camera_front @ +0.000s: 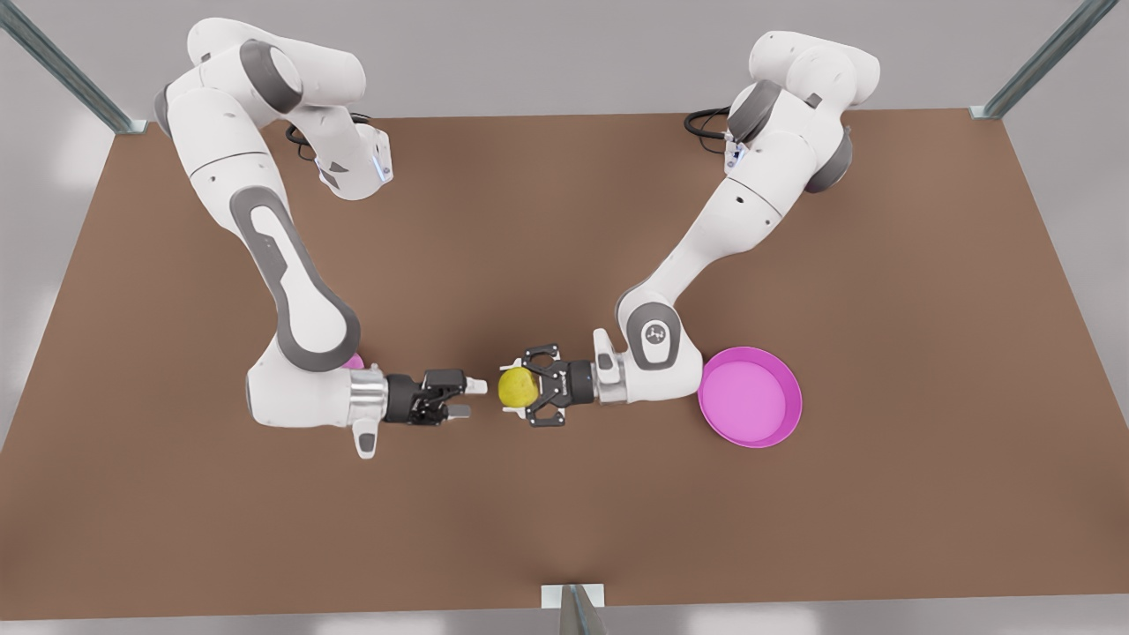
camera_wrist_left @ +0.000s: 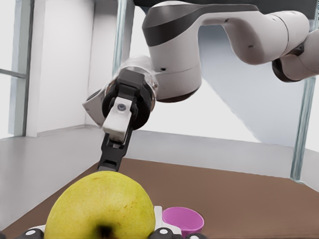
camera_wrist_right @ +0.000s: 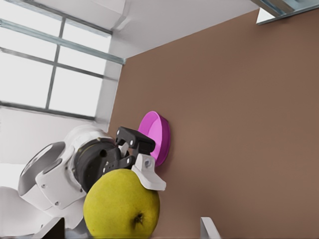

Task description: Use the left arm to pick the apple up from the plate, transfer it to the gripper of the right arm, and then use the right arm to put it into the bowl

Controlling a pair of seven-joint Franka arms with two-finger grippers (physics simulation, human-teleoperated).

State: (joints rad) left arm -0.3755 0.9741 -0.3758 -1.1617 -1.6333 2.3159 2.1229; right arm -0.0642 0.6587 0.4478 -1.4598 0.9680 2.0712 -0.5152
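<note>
- The apple (camera_front: 518,388) is off the plate (camera_front: 788,422), in mid-air between the 2 arms.
- The left gripper (camera_front: 509,388) is clamped on it.
- The right gripper (camera_front: 472,399) faces it, jaws apart, holding nothing and just short of it.
- Pickup done; handover and drop into the bowl (camera_wrist_left: 183,219) remain.

— First entry?
— One apple (camera_front: 516,388): yellow-green, raised off the worktop (camera_front: 564,520), clasped in the left hand (camera_front: 511,388).
— Remaining stock?
— One plate (camera_front: 750,397): pink, round, flat on the worktop. One bowl (camera_front: 354,361): pink, mostly hidden under an arm.
</note>
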